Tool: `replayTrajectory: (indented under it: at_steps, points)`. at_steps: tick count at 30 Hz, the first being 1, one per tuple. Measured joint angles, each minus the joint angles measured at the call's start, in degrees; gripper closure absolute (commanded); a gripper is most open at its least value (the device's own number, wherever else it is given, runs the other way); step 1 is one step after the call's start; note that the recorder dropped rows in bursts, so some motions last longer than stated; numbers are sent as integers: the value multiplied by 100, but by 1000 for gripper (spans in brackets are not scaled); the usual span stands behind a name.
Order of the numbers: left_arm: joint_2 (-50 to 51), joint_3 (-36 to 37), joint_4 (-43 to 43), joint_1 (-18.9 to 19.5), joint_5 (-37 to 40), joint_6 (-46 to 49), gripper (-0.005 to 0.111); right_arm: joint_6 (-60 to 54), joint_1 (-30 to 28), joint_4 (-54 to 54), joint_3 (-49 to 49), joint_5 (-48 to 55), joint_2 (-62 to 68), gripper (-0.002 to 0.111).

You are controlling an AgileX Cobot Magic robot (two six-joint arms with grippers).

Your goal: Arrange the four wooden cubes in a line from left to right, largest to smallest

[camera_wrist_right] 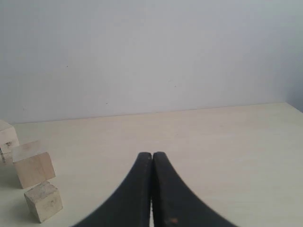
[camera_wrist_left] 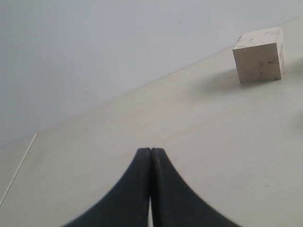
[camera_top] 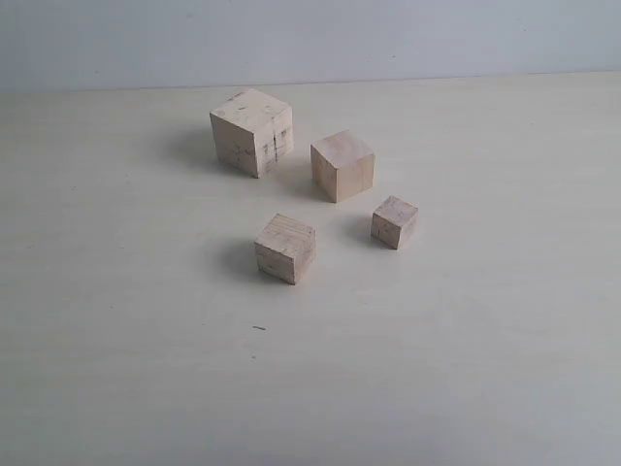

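Four pale wooden cubes stand apart on the table in the exterior view. The largest cube point(camera_top: 252, 131), with dark scuff marks, is at the back left. To its right stands the second largest point(camera_top: 342, 165). The third cube point(camera_top: 285, 249) is nearest the front and the smallest cube point(camera_top: 394, 221) sits to its right. My left gripper point(camera_wrist_left: 150, 150) is shut and empty, far from the largest cube point(camera_wrist_left: 259, 56). My right gripper point(camera_wrist_right: 152, 154) is shut and empty too, with the smallest cube point(camera_wrist_right: 43, 202), the second largest point(camera_wrist_right: 32, 165) and an edge of the largest point(camera_wrist_right: 7, 139) off to one side. Neither gripper shows in the exterior view.
The light table point(camera_top: 466, 369) stretches wide around the cubes. A pale wall point(camera_top: 310, 39) rises behind its far edge. A tiny dark speck point(camera_top: 259, 328) lies in front of the third cube.
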Motion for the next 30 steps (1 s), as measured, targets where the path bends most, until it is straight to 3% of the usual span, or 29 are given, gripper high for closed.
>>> replayTrajectory:
  at_steps: [30]
  points:
    - [0,0,0,0,0,0,107,0,0,18,0,-87,0,108]
